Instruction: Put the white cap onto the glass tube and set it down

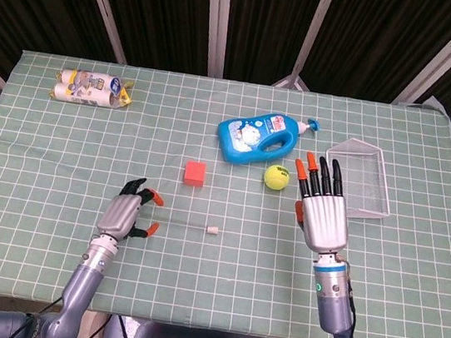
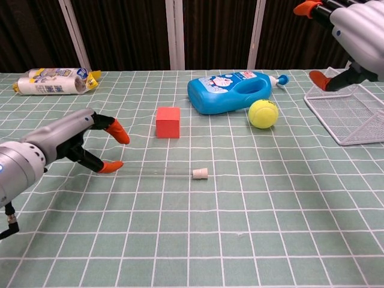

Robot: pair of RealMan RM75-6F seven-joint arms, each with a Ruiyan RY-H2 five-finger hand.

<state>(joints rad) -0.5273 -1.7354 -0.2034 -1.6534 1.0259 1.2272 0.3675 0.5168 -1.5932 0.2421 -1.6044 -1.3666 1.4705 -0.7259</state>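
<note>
The glass tube point(image 1: 184, 225) point(image 2: 157, 170) lies flat on the green mat, and the white cap point(image 1: 213, 230) point(image 2: 200, 174) sits on its right end. My left hand point(image 1: 123, 215) point(image 2: 67, 141) hovers just left of the tube's bare end with its fingers spread and nothing in them; the orange thumb tip is close to that end. My right hand point(image 1: 321, 213) point(image 2: 358, 30) is raised well to the right of the cap, fingers straight and apart, holding nothing.
A red cube point(image 1: 196, 172) point(image 2: 168, 122) stands just behind the tube. Farther back are a blue detergent bottle point(image 1: 257, 138) point(image 2: 231, 91), a tennis ball point(image 1: 275, 176) point(image 2: 263, 113) and a wire basket point(image 1: 364, 182) point(image 2: 351, 117). A wrapped packet point(image 1: 91, 88) point(image 2: 51, 82) lies far left.
</note>
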